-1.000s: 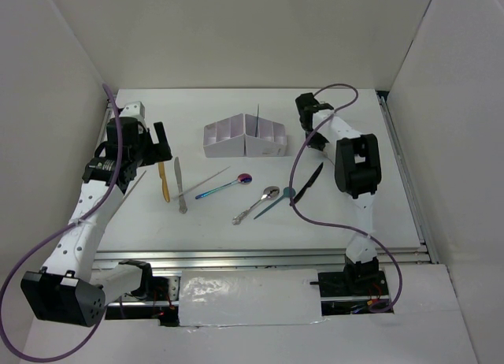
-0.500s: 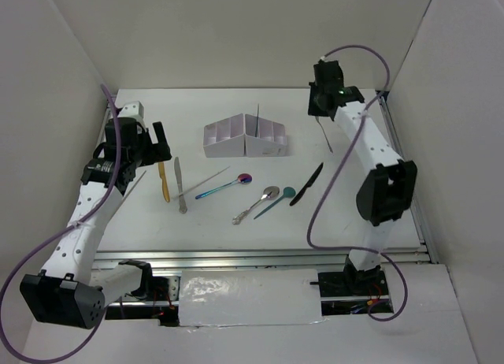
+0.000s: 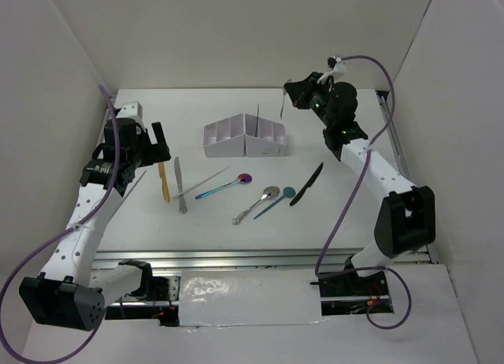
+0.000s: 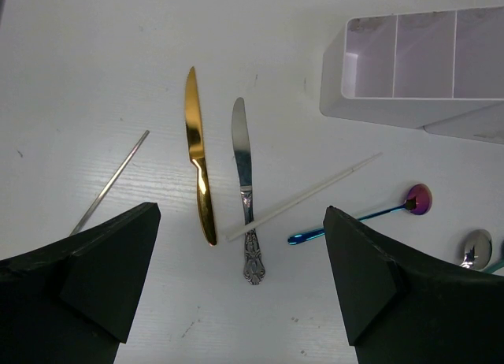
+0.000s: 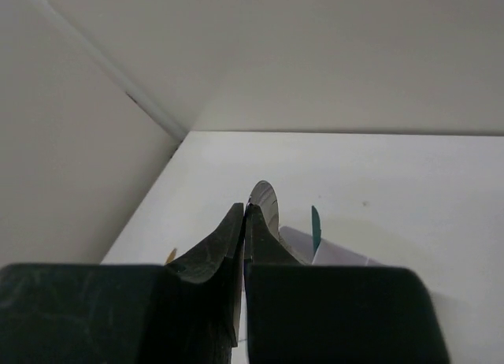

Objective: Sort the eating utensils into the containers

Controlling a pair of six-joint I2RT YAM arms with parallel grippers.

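Observation:
My right gripper (image 3: 292,95) is raised behind the right end of the white organizer box (image 3: 236,139). It is shut on a slim silver utensil (image 3: 282,109) that hangs down from it. In the right wrist view the fingertips (image 5: 244,212) pinch it and its rounded end (image 5: 266,198) sticks out. A teal-tipped utensil (image 3: 257,117) stands in the box. My left gripper (image 3: 158,142) is open and empty above the gold knife (image 4: 197,155) and silver knife (image 4: 245,179). A white stick (image 4: 303,196), iridescent spoon (image 4: 370,217), silver spoon (image 3: 258,202), teal spoon (image 3: 276,202), black knife (image 3: 307,183) and thin silver stick (image 4: 110,181) lie on the table.
White walls close in the table at the back and on both sides. A metal rail (image 3: 260,258) runs along the near edge. Purple cables loop off both arms; the right one (image 3: 346,206) hangs over the right part of the table.
My right arm has swung up and to the left from the back right, carrying the silver utensil to behind the organizer. My left arm has hardly moved.

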